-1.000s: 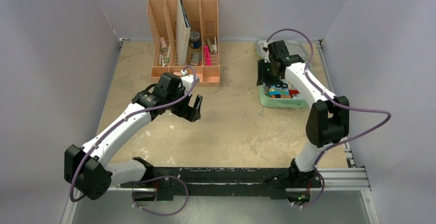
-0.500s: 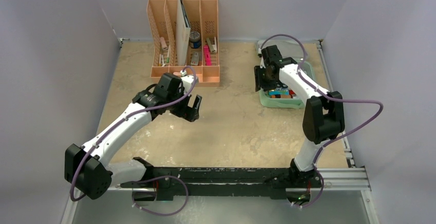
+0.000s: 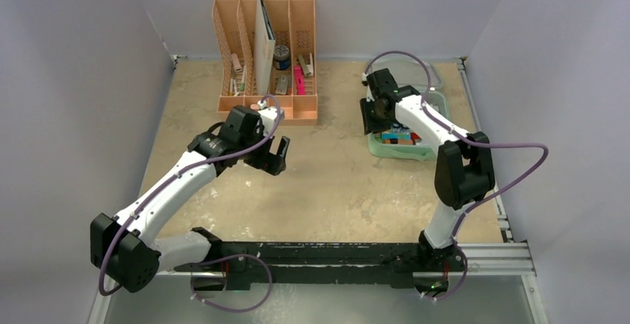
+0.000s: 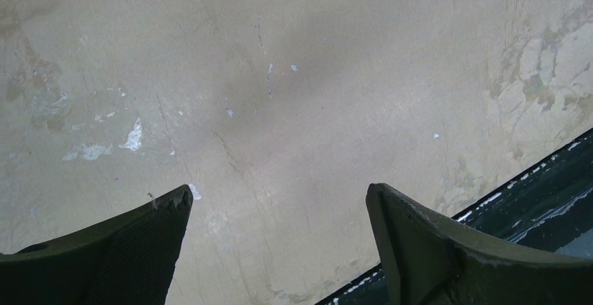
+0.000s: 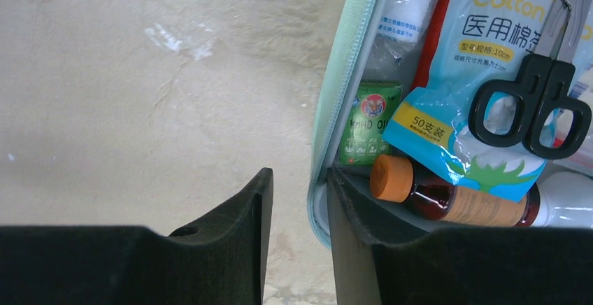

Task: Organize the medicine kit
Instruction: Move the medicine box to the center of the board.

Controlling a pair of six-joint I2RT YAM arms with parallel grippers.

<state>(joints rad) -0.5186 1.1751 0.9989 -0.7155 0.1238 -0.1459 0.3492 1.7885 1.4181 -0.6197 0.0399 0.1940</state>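
Matt medicine kit (image 5: 345, 60) (scuffed table (image 5: 140, 74), glossy packet (image 5: 454, 46)).

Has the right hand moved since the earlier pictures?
Yes. In the top view the right hand has shifted slightly left and toward the front, at the left wall of the medicine kit.

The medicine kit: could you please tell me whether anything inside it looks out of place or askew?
Nothing looks spilled or damaged, but the medicine kit is jumbled inside: the scissors lie loose on top of the cotton swab packet, and that packet overlaps the brown bottle, so things are piled rather than sorted.
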